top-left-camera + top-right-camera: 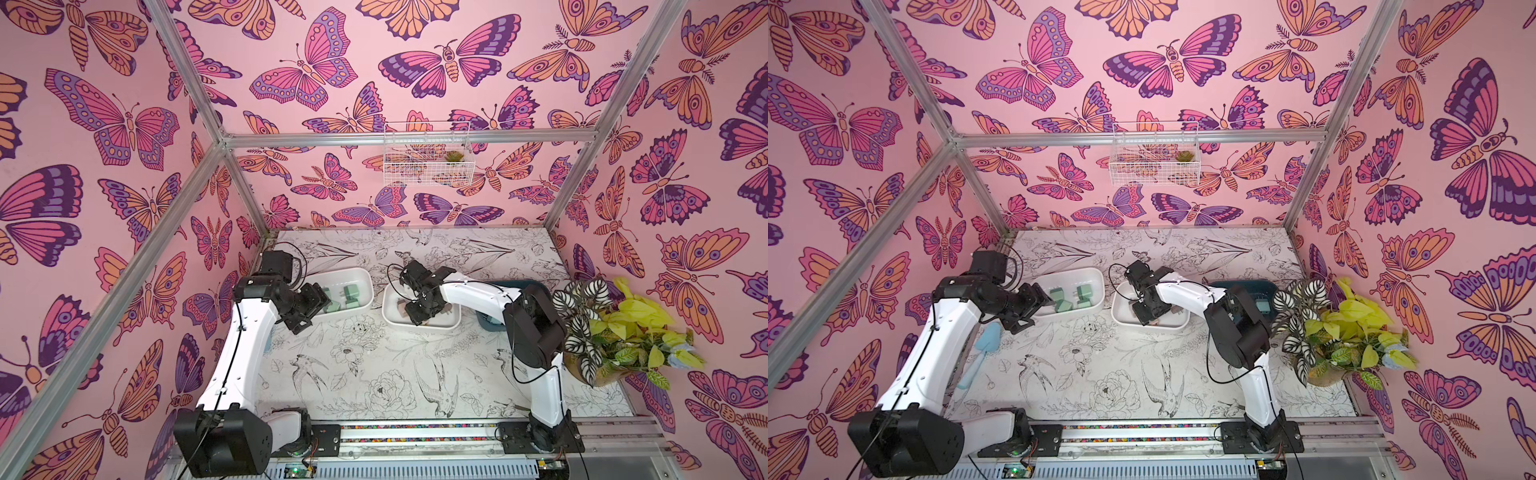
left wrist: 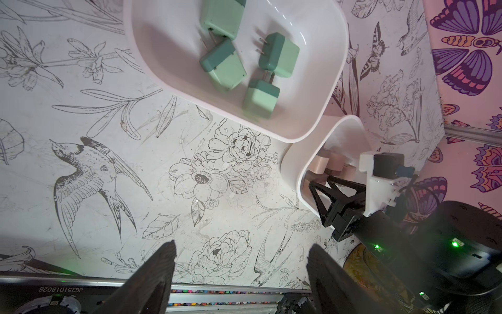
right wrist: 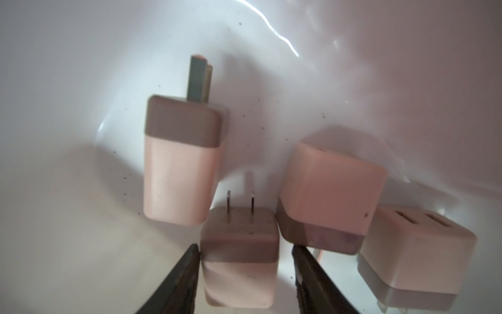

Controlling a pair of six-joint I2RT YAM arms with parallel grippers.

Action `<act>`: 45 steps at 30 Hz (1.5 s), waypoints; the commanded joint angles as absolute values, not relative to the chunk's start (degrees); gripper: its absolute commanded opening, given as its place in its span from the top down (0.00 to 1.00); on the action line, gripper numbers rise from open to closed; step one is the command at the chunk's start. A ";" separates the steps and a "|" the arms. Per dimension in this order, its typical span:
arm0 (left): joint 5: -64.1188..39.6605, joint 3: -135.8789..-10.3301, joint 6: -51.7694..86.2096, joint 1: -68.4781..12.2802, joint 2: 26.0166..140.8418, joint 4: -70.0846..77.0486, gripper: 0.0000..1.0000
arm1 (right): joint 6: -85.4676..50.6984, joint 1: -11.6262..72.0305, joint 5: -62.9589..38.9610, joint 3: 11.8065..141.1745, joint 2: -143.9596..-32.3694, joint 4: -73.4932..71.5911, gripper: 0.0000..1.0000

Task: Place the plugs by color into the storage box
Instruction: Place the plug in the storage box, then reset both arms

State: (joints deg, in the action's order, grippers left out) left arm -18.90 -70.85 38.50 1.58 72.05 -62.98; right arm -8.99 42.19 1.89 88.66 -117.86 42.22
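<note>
Four pink plugs inside white bin

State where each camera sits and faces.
Top views: high behind the robot, facing down at the table; left arm and right arm show.
Left wrist: on the left arm, facing down past the open left end effector at green plugs.
Right wrist: on the right arm, close on pink plugs in a tray; right end effector straddles one.
Shared: green plugs show in left wrist and top views.

Aluminium frame and butterfly-papered walls mark a staged robot lab booth.
</note>
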 commanded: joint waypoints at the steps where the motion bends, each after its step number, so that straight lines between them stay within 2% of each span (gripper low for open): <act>1: -17.68 -72.34 37.13 0.98 72.33 -63.87 0.21 | -9.10 42.38 2.52 90.43 -116.38 43.56 0.43; 11: -16.43 -75.32 36.33 0.13 72.33 -64.49 0.21 | -9.40 41.93 3.08 92.26 -114.83 44.03 0.41; 29: -15.55 -76.17 36.17 -0.26 74.18 -64.57 0.21 | -10.76 41.04 2.71 93.47 -113.22 42.67 0.28; 45: -12.93 -76.62 35.68 -1.80 73.48 -65.10 0.21 | -9.76 40.52 3.99 88.18 -107.99 40.65 0.21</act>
